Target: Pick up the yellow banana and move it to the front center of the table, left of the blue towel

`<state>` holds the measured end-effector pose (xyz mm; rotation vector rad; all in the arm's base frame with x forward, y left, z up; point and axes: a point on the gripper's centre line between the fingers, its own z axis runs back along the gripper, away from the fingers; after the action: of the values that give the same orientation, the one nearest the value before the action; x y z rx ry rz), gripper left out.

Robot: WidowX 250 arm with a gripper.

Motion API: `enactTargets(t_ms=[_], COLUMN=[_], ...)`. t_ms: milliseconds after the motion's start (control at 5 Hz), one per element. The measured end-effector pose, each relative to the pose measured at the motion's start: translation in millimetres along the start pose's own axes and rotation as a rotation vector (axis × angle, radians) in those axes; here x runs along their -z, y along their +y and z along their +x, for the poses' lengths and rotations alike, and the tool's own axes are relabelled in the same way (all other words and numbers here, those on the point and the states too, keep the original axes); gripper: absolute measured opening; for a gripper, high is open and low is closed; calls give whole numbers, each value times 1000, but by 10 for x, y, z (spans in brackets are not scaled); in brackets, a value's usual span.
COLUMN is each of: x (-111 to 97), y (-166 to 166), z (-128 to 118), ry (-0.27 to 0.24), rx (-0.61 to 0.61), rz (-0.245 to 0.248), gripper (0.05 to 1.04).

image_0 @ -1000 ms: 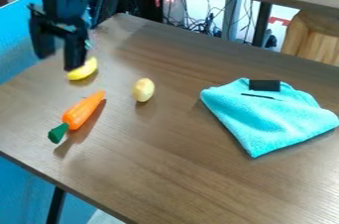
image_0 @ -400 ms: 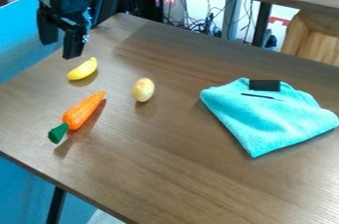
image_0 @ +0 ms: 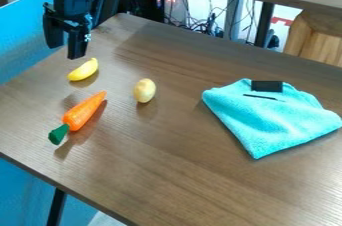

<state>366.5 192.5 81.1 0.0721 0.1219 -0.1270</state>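
Gripper (image_0: pixel 65 51), black: shifted slightly right since the earlier frame; banana, potato, carrot and cloth unmoved. Jaws parted, nothing between them, above the desk's far left; height hard to judge. Banana (image_0: pixel 83 69), yellow, lying nearest the gripper, on its near side. Potato (image_0: pixel 144 90), pale, right of the banana. Carrot (image_0: pixel 81 112), orange, green top pointing near and left. Cloth (image_0: pixel 267 122), turquoise, folded, at right, with a black patch (image_0: pixel 266 86). Stage, as judged: empty-handed, clear of all items; any grasp from here would call for lowering first. Desk (image_0: pixel 174 170), brown wood-grain. Room: blue panel (image_0: pixel 20 35) left, loose cables (image_0: pixel 200 27) beyond the far edge.
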Motion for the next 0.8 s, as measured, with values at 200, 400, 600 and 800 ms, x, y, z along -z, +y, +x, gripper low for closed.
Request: enactTargets(t_ms=[200,400,600,800], x=[84,225,472,522], y=[5,-1,-7,-83], z=[53,94,163,276], ry=[17,52,125,151], rx=[11,14,17,31], rz=[-21,-35,-36,-13], gripper=[1001,1001,1001,1001])
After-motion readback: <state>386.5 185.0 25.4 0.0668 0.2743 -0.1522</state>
